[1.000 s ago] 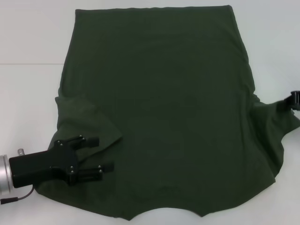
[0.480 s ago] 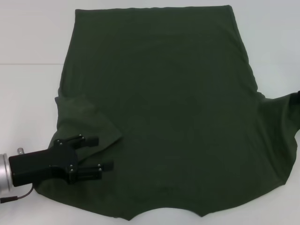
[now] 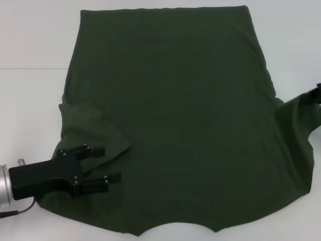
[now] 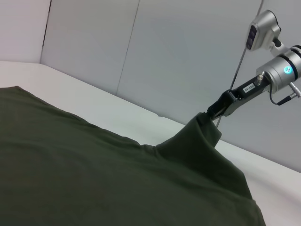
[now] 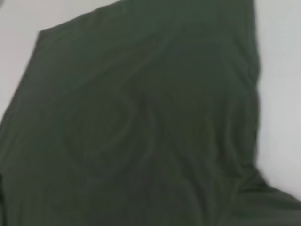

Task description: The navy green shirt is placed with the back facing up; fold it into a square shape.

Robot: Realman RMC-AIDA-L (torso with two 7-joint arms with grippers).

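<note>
On the white table (image 3: 30,100), the dark green cotton T-shirt (image 3: 170,115) lies spread, back up.
Right gripper (image 4: 214,110) pinches its raised sleeve at the right edge; left gripper (image 3: 108,164) rests spread-fingered over the folded-in left sleeve.

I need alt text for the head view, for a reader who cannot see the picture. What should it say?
A dark green shirt lies spread, plain side up, on a white table. The left end effector, open, rests over the sleeve already folded onto the shirt; the right end effector, at the picture's edge, holds the other sleeve lifted.
</note>
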